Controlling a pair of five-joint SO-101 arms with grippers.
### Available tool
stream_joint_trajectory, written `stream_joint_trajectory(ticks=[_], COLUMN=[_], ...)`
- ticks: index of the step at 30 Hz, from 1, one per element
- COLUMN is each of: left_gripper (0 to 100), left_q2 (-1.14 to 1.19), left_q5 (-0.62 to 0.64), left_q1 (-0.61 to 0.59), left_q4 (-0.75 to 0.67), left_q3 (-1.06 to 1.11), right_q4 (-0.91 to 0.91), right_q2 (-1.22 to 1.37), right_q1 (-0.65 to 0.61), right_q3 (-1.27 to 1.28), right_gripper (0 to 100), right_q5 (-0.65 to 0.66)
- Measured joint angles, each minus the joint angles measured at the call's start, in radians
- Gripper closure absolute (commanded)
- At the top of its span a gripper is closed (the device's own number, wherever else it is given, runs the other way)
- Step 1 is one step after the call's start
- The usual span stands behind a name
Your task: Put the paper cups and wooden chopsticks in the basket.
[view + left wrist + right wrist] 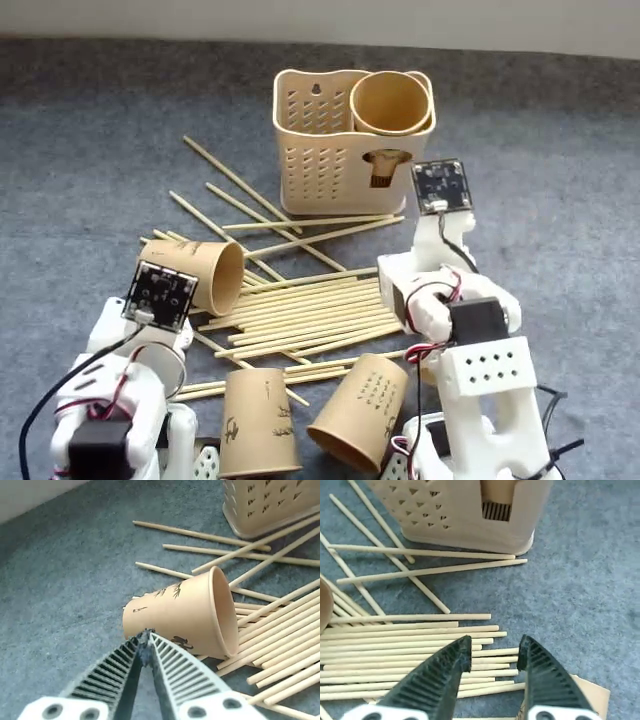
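Though seemingly closed, left gripper (146,638) beside cup (185,612).

**Carpet** (90,140): grey, short-piled cover with a mottled, felt-like texture. It lies flat over the work surface and reaches the near, left and right edges of the high view.

**Pale strip** (320,18): smooth, off-white band along the carpet's far side. It meets the carpet in a straight line that dips slightly towards the right. Whether it is a wall or a floor cannot be told. The left wrist view shows a similar pale surface (30,495) bordering the carpet.
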Motion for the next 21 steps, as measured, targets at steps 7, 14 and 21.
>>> stream_joint_trajectory(ticks=[7,14,21], left_gripper=[87,87,87], left_q2=[0.000,0.000,0.043], left_q5=[-0.069,-0.074,-0.075], left_q1=[0.000,0.000,0.000], left_q4=[0.089,0.098,0.101], left_q3=[-0.118,-0.181,-0.224], right_q4=[-0.127,-0.180,-0.212], right_q2=[-0.020,-0.023,-0.026], right_q1=[0.066,0.104,0.107], right_q3=[0.077,0.117,0.140], right_gripper=[84.0,84.0,84.0], right_q5=[-0.052,-0.121,-0.130])
